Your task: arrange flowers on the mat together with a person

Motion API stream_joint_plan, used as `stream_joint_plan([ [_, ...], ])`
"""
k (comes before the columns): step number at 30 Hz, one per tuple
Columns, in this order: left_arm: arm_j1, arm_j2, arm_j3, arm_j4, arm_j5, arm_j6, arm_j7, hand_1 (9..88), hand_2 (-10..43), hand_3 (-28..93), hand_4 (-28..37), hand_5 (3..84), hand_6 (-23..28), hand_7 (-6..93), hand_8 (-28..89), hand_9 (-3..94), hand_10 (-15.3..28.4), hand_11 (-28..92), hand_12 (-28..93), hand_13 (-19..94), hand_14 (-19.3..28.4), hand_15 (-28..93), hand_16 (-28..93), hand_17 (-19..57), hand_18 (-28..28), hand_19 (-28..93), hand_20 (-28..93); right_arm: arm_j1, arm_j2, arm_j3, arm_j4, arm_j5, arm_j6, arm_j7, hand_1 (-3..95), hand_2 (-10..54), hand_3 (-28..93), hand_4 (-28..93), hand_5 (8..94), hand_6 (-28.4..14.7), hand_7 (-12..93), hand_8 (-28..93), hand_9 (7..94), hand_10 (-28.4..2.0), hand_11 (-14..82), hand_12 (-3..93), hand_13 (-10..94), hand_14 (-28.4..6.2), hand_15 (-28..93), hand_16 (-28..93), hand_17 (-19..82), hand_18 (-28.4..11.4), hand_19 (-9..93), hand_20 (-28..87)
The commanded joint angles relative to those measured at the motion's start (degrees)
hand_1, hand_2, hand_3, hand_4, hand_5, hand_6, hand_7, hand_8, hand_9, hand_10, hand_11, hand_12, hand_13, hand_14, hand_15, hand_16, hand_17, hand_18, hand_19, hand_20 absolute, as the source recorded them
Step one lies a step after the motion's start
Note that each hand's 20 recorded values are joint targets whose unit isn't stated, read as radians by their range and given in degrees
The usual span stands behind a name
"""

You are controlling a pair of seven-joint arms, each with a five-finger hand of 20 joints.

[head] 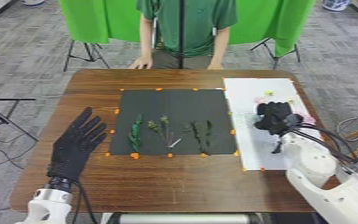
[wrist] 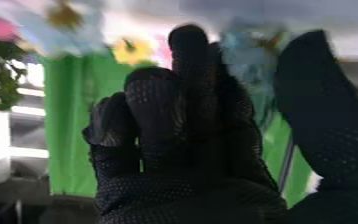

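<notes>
Sizing up the blue flower (wrist: 250, 62) by my right hand (head: 276, 117), over the white sheet (head: 245, 88).
Its fingers and thumb stand apart; soft petals could crush, so I'd pinch the light stem. My left hand (head: 74, 142) is spread beside the mat (head: 180, 101).

The right hand (head: 273, 118) stands mid-frame, thumb apart; near its fingertips, a yellow flower (wrist: 132, 50); toward a corner, a pale-blue flower (wrist: 55, 31).
</notes>
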Motion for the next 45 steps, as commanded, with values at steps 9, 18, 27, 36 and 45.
stream_joint_plan([
  [9,3.0,9.37,-5.47,-0.19,-1.07,2.08,-0.72,25.8,1.3,72,-25.8,28.7,1.6,13.9,-9,25.4,11.1,13,15,20,14.2,18,4,-12.1,21.7,43,9,11.8,-4.6,-11.5,-2.9,4.3,12.7,-12.3,51.7,-9.4,80,-27,73.5,1.4,42,-3,89.4,-7.1,22.0,38.7,78,-6.5,74,26,43,-19.0,93,52],
  [18,5.4,13.09,-8.53,-0.12,-2.55,3.99,-0.77,25.8,1.2,72,-25.8,28.7,1.5,14.0,-9,25.3,11.0,13,15,20,14.2,18,3,-12.1,21.7,43,9,25.6,-20.4,-24.9,0.9,7.1,12.5,-25.4,51.3,-9.5,80,-26,74.0,1.3,41,-3,89.8,-7.1,20.8,39.2,78,-6.4,73,27,43,-19.0,93,53],
  [27,1.1,15.07,-6.89,1.51,-2.38,3.52,-1.85,25.8,1.2,72,-25.9,28.7,1.5,14.1,-9,25.3,11.0,13,15,20,13.9,18,4,-12.1,21.7,43,9,24.5,-30.5,-30.0,9.6,-0.5,8.4,-34.1,51.5,-9.5,80,-27,74.9,1.9,39,-5,91.2,-6.5,16.7,36.2,78,-6.3,73,27,43,-18.7,93,53],
  [36,-2.4,17.50,-4.42,2.13,-2.28,2.98,-2.20,25.8,1.2,72,-25.9,28.7,1.5,14.1,-9,25.3,10.9,13,15,20,13.8,17,4,-12.1,21.6,43,9,23.7,-36.7,-29.6,16.5,-8.9,7.7,-33.4,52.3,-9.5,78,-28,76.2,2.8,37,-5,92.0,-5.6,10.9,33.9,78,-6.0,73,26,43,-18.6,93,53],
  [45,-5.9,18.48,-2.03,3.34,-2.16,1.74,-3.82,25.8,1.2,72,-25.8,28.7,1.5,14.1,-9,25.4,11.0,13,15,20,13.8,17,4,-12.1,21.6,43,9,23.2,-39.0,-30.2,20.2,-14.9,12.6,-25.0,52.4,-9.5,77,-28,76.9,3.6,35,-5,92.3,-5.1,9.2,32.3,78,-5.9,73,26,43,-18.8,93,53],
])
